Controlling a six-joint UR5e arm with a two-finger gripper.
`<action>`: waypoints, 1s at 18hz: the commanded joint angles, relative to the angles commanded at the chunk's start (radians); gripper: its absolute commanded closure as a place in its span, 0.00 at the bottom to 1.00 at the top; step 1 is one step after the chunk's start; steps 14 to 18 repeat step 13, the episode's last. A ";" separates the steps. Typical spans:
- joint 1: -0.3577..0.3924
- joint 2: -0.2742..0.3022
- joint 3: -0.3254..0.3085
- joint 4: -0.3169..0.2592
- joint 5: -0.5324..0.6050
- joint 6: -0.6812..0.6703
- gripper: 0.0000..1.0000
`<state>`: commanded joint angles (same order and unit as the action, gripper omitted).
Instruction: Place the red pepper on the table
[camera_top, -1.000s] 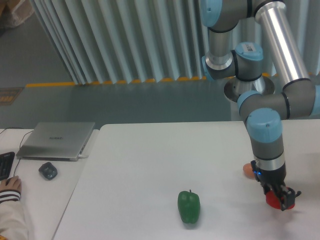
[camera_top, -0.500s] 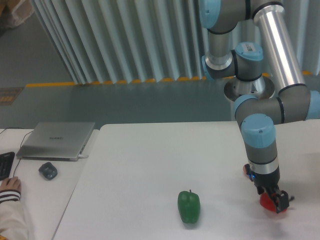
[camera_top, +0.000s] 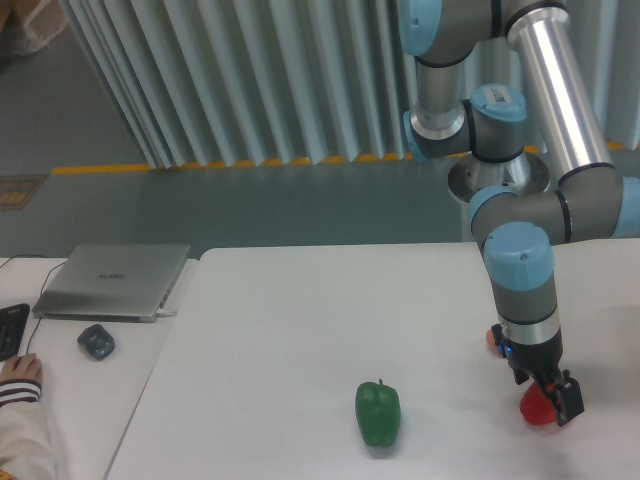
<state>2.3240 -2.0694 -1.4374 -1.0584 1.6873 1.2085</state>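
Observation:
The red pepper (camera_top: 536, 409) is small, glossy and rounded, and it sits low on the white table (camera_top: 300, 340) near the front right edge. My gripper (camera_top: 550, 398) points down right over it. One dark finger (camera_top: 567, 398) stands just off the pepper's right side, and the other shows at the pepper's back left. The jaws look wide open, so the pepper seems to rest on the table rather than hang from them.
A green bell pepper (camera_top: 378, 413) lies on the table left of the gripper. A small orange egg-shaped object (camera_top: 492, 339) peeks out behind the arm. On the left desk are a grey laptop (camera_top: 112, 281), a mouse (camera_top: 96, 341) and a person's hand (camera_top: 20, 372).
The gripper carried the red pepper down and a little left to the table. In the last half second the pepper stayed put while the gripper shifted slightly right and up.

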 joint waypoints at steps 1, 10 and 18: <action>0.000 0.003 0.020 -0.012 0.003 0.052 0.00; 0.018 0.077 0.037 -0.106 0.010 0.261 0.00; 0.017 0.095 0.032 -0.140 -0.008 0.263 0.00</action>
